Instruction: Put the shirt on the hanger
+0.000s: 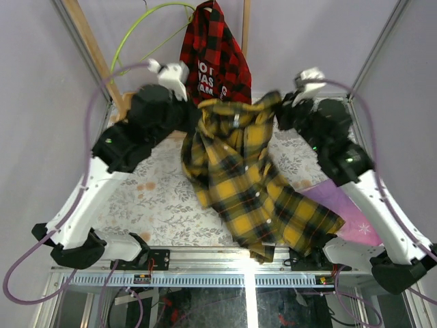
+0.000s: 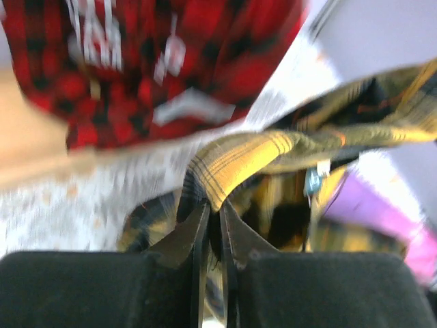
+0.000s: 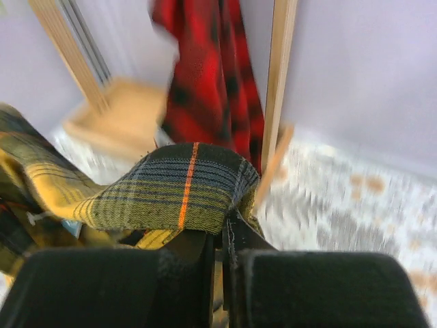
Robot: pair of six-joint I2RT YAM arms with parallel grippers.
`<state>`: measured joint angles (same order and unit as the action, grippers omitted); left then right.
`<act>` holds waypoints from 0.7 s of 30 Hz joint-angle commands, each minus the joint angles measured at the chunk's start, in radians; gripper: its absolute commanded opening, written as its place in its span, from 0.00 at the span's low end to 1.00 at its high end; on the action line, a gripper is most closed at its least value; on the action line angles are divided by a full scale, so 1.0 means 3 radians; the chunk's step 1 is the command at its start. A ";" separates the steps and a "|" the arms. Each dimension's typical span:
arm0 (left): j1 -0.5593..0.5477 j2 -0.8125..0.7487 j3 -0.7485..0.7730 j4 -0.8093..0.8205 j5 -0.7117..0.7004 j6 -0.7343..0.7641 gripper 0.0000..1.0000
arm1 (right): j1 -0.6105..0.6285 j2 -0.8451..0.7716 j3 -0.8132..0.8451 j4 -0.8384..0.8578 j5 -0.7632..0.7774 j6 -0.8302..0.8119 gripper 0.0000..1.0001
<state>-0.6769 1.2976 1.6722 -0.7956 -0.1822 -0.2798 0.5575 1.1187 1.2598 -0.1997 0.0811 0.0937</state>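
Crucially, the thin lime-green wire hanger [image 1: 136, 24] hangs at the back left, beyond the left gripper [image 1: 193, 113] and beside the wooden rack post [image 1: 93, 51], so the left arm is the nearer one. Both claws are pressed together on the yellow and dark plaid flannel shirt [image 1: 252, 184], the right gripper [image 1: 278, 109] at the opposite shoulder. The shoulder line runs left to right between them, with the body trailing toward the near edge of the patterned table [image 1: 157, 198]. A red-and-black plaid shirt [image 1: 212, 58] hangs just behind.
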 commanded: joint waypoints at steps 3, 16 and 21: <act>0.0026 0.0734 0.2288 -0.0270 -0.0303 0.0346 0.08 | 0.0021 0.0326 0.2011 -0.0304 -0.0126 -0.0150 0.00; 0.0027 0.0458 0.2326 0.1408 -0.0569 0.0629 0.01 | 0.0019 0.1336 0.3955 -0.0137 -0.0564 0.0049 0.00; 0.0027 0.0089 0.1352 0.1234 -0.0086 0.0444 0.20 | 0.0018 0.1212 0.3370 -0.0297 -0.0404 0.0040 0.00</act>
<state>-0.6731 1.3815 2.2723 -0.4232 -0.3138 -0.1181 0.5583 1.5093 2.3623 -0.3119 -0.0547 0.0898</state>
